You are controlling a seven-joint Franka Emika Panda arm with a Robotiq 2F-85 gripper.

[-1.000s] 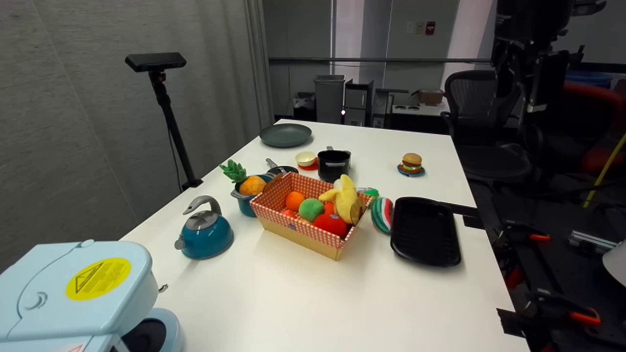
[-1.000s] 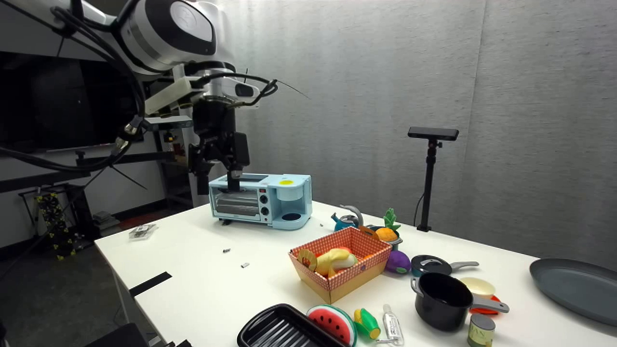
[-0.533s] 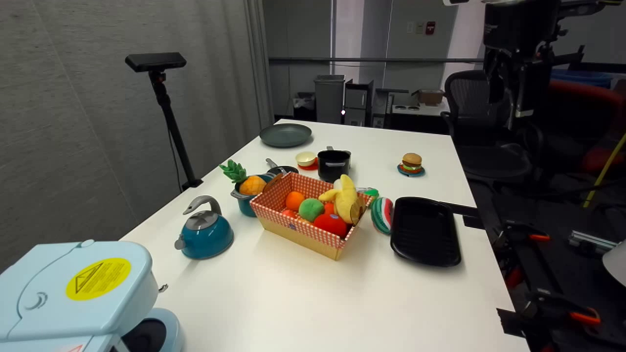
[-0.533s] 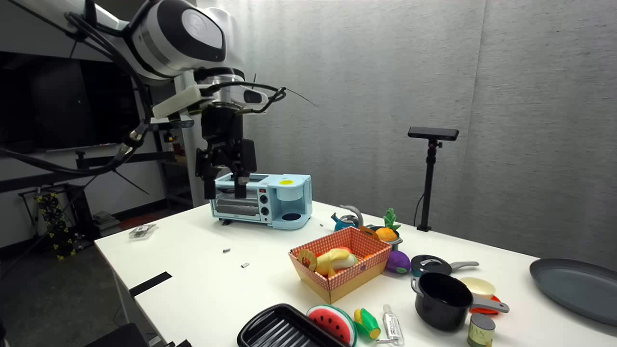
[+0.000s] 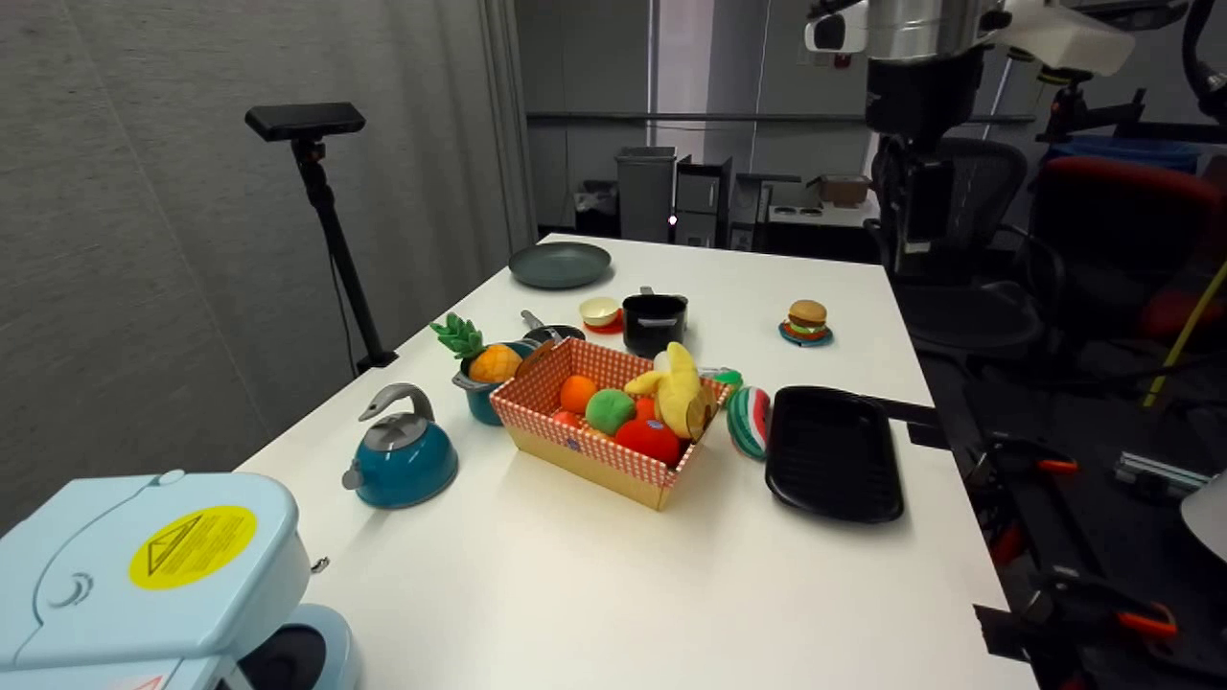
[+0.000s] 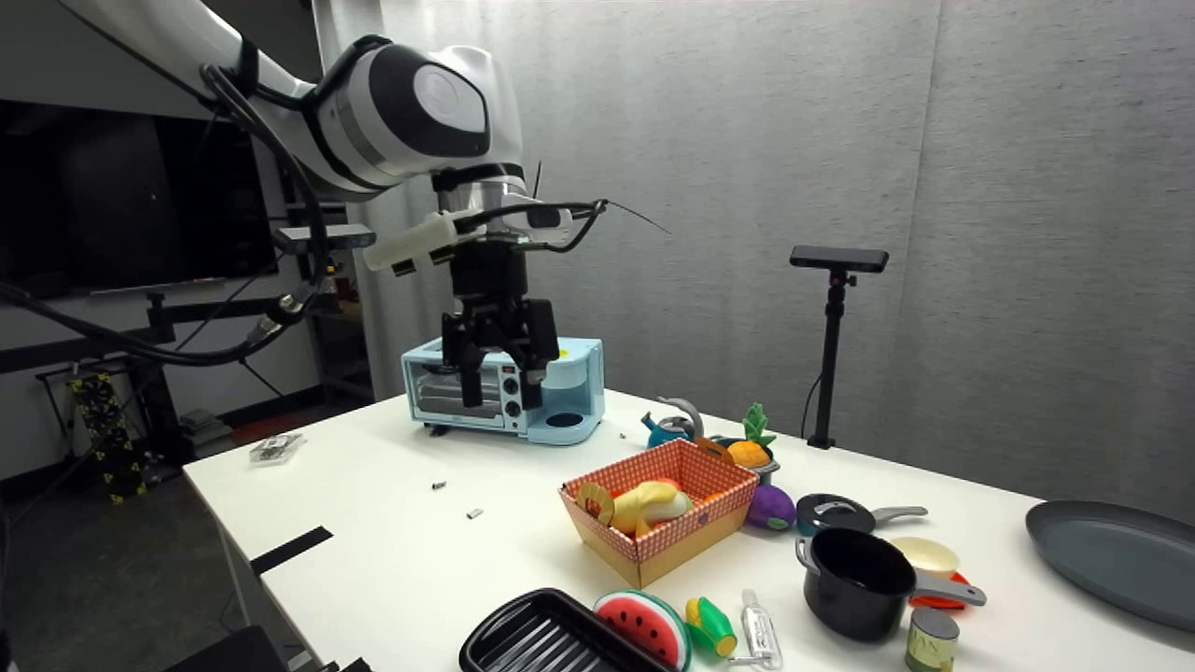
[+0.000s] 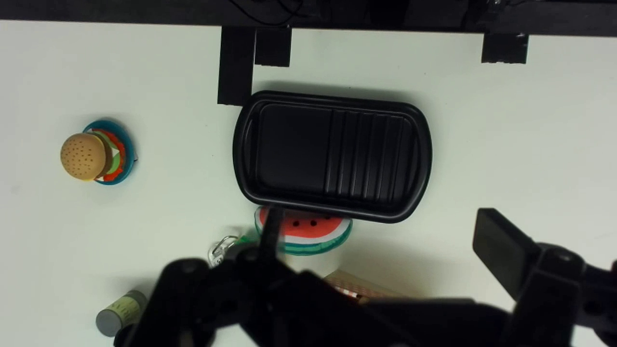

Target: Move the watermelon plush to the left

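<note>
Wrist view; claw part-hides watermelon plush; both exterior views only; kettle

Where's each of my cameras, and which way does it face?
In an exterior view: camera near the black tray, facing the gray curtain; arm and hand show.
In an exterior view: camera by the breakfast station, facing along the table; wrist and hand show.
Wrist view: on the wrist, looking down at the black tray and watermelon plush; spread fingers show.
Both exterior views share the gingham basket.
</note>
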